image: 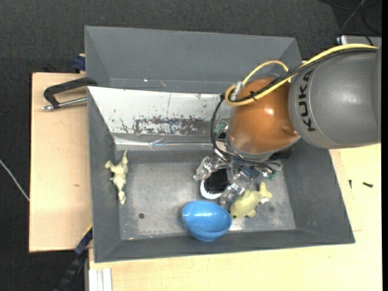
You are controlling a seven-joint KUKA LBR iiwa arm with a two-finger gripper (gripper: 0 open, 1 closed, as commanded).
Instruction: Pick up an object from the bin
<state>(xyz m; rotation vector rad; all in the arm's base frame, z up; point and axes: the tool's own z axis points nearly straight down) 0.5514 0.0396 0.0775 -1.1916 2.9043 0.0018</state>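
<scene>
In the camera view the gripper is low inside the bin, over the right half of the floor, its metal parts crowded among small things. Whether the claw is open or closed cannot be told, because the orange cover on the wrist hangs over it and hides most of it. Nothing can be seen gripped in it.

A black oval thing with a white rim lies directly at the gripper's lower left, touching or very nearly touching the metal. A pale yellow toy lies just beside the gripper's lower right, close to the bin's front right corner. A blue bowl rests against the front wall, just below the black oval thing and beside the yellow toy. A cream toy lizard lies well apart, by the left wall.

The arm comes in from the right above the bin's rim as a thick grey link, and the wrist bends down into the bin. A yellow cable loops over the orange cover.
</scene>
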